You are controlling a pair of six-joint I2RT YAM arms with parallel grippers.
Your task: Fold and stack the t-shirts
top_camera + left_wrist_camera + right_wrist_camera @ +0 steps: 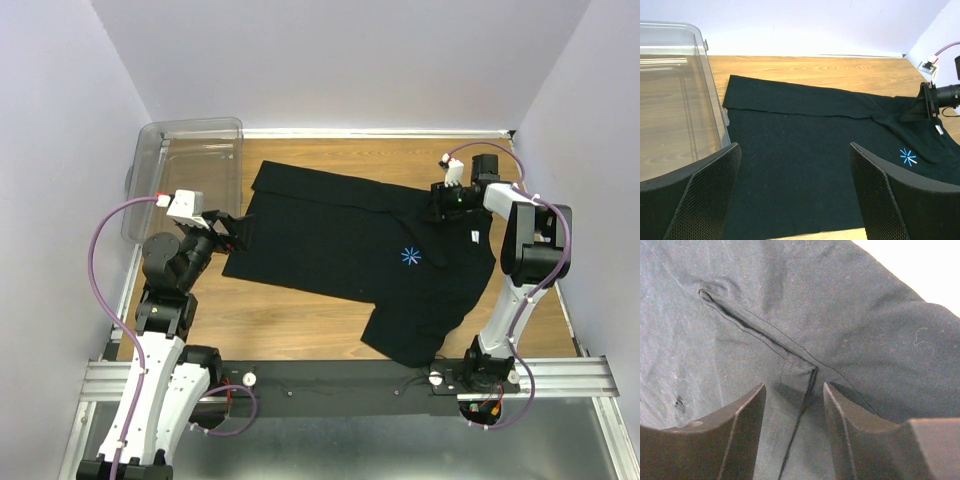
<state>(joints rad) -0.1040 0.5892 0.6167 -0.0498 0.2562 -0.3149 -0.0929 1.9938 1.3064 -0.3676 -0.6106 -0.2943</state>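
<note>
The left claw (795,147) stands released, its two black mesh-padded fingers (705,195) spread wide with nothing between them. It sits at the left-hand hem of the plain black short-sleeved cloth t-shirt (340,240), pointing across the garment. Its wrist view shows the dark cloth filling the gap between the fingers.

The right claw (794,386) is partly open. Its smooth black fingers (742,420) straddle a stitched seam and a small ridge of the same shirt, with cloth showing on both sides of the ridge, so it is not clenched on the fabric. From overhead, this claw is down on the far right part of the shirt, near the collar end.

The t-shirt lies spread out on the light-brown wooden table (300,320), hem to the left and neck to the right. A long fold line runs along its far edge, and one sleeve reaches toward the near edge of the table. The small light-blue starburst logo (411,256) faces up on the chest, and the small white tag (473,236) lies just to its right.

A clear rectangular plastic bin (190,140) stands at the far left corner of the table, just beside the shirt's hem. Purple cables (100,240) loop from each arm, and pale lilac walls (350,60) surround the table.
</note>
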